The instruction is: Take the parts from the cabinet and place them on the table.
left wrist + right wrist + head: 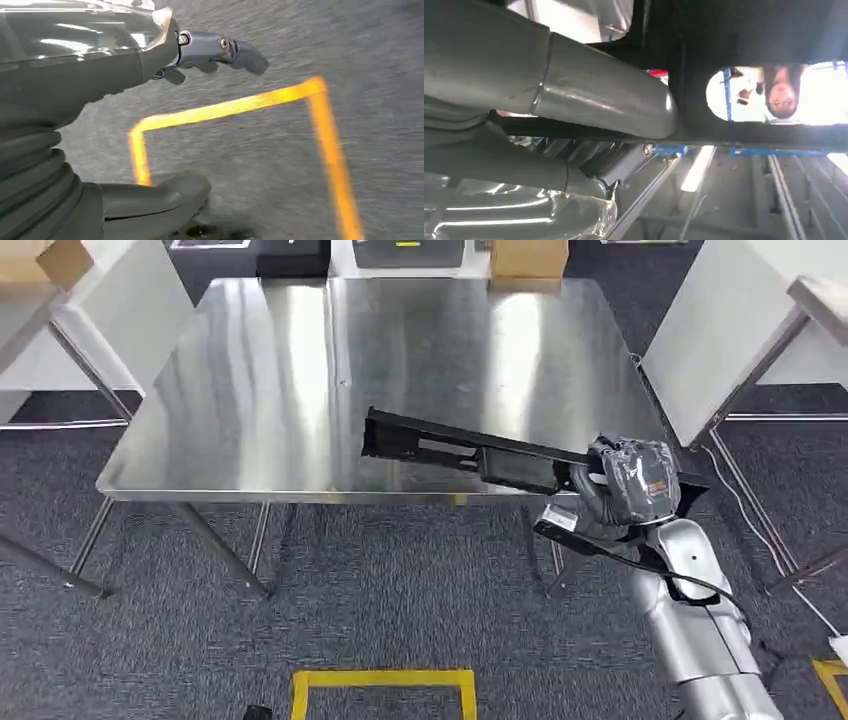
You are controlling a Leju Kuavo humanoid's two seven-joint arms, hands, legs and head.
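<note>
Right hand: the right hand point(628, 483) is closed around one end of a long black part point(470, 452); in the right wrist view the thick thumb point(609, 102) lies across the part's dark body point(744, 30), so the grip looks firm but sits far out at one end.
Part: it runs from the hand leftward across the near right area of the steel surface point(300, 360), slightly tilted, with its far end toward the middle. Whether it already rests on the metal or hangs just above it I cannot tell.
Left hand: the left hand point(215, 52) hangs at the robot's side over grey carpet and a yellow floor line point(235, 107); its fingers are apart and it holds nothing.
Surroundings: white side tables stand to either side of the surface, and a cardboard box point(528, 260) sits beyond its far edge. The reflection seen through the part's cut-out in the right wrist view shows a person nearby.
Stage, as I judge it: carrying is still under way and the set-down is yet to come.
Risk, end grip: held at one end, the long part can sag or swing, and its free end could strike the surface first and skid.
Risk, edge: the gripped end lies close to the near edge, so letting go there could leave the part overhanging and let it tip to the floor.
Risk, release: opening before the part is fully supported would drop it.
</note>
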